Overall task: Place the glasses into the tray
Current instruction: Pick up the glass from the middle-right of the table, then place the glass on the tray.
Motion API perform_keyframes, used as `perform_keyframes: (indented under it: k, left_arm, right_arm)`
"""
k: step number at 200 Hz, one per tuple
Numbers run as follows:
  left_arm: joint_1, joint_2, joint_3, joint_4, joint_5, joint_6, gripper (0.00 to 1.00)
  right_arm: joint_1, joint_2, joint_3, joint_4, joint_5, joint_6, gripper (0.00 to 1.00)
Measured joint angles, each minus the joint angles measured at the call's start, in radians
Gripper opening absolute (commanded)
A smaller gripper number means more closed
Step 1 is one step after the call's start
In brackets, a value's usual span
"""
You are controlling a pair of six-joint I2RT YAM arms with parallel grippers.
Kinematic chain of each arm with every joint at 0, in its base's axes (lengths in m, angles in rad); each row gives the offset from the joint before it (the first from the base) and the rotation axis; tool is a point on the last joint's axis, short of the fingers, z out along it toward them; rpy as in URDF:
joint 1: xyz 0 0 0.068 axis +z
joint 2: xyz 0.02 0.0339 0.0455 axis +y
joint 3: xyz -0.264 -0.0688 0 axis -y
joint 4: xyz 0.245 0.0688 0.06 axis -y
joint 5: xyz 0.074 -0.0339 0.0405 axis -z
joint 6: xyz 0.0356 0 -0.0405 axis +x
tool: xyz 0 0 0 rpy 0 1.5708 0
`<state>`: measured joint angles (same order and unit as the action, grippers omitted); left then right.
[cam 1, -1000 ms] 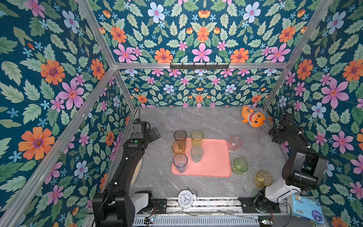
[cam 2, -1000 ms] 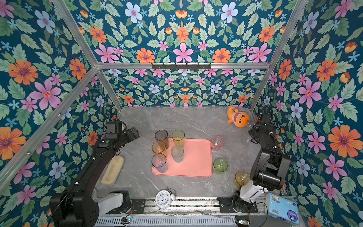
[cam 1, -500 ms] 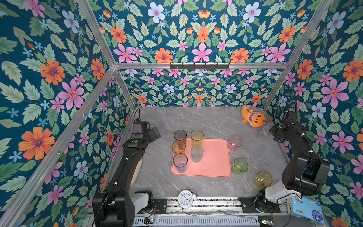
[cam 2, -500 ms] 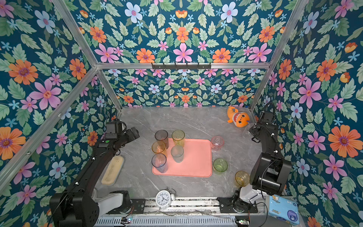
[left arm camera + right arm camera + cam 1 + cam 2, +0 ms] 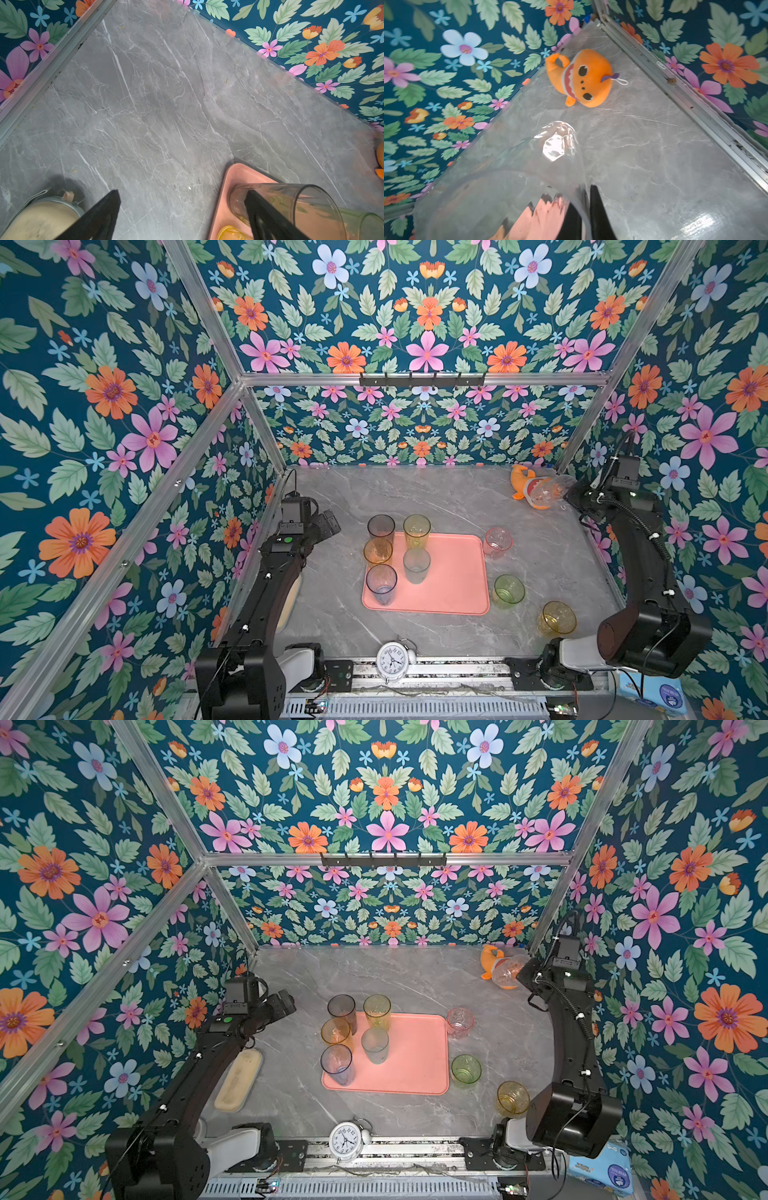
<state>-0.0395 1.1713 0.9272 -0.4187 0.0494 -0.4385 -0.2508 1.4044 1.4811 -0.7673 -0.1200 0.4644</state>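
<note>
Beside the back right corner, my right gripper (image 5: 571,493) (image 5: 586,193) is shut on the rim wall of a clear glass (image 5: 548,489) (image 5: 508,176), one finger inside and one outside. That glass is tipped on its side, in front of the fish toy. The salmon-pink tray (image 5: 453,576) (image 5: 415,1052) carries several glasses: grey (image 5: 380,526), yellow-green (image 5: 416,529), amber (image 5: 377,551), pale teal (image 5: 416,564) and blue (image 5: 381,584). Pink (image 5: 497,542), green (image 5: 508,591) and yellow (image 5: 557,618) glasses stand on the table right of it. My left gripper (image 5: 328,522) (image 5: 182,192) hangs open left of the tray's far corner, holding nothing.
An orange fish toy (image 5: 524,485) (image 5: 583,79) lies in the back right corner. A white alarm clock (image 5: 392,660) stands at the front edge. A cream oblong dish (image 5: 239,1081) lies under my left arm. Flowered walls close in three sides.
My right jaws have closed on the clear glass's wall, and the arm has swung toward the back, tipping the glass in front of the fish toy. The left arm has not moved.
</note>
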Motion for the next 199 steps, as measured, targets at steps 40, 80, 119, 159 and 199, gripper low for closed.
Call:
perform_keyframes:
  k: [40,80,119,159,199]
  left_arm:
    - [0.000,-0.009,-0.007,-0.001,0.000,-0.003,0.97]
    - [0.000,-0.012,-0.012,0.000,0.001,-0.003,0.97]
    - [0.000,-0.011,-0.013,0.000,0.005,-0.003,0.97]
    - [0.000,-0.010,-0.016,0.003,0.007,-0.006,0.97]
    - [0.000,-0.012,-0.024,0.003,0.007,-0.006,0.97]
  right_arm:
    - [0.135,-0.001,0.091,-0.077,-0.037,-0.035,0.00]
    - [0.274,-0.001,0.153,-0.154,-0.030,-0.073,0.00]
    - [0.439,0.016,0.184,-0.207,0.034,-0.101,0.00]
    - [0.616,0.074,0.199,-0.265,0.087,-0.128,0.00]
    - [0.736,0.117,0.189,-0.304,0.141,-0.134,0.00]
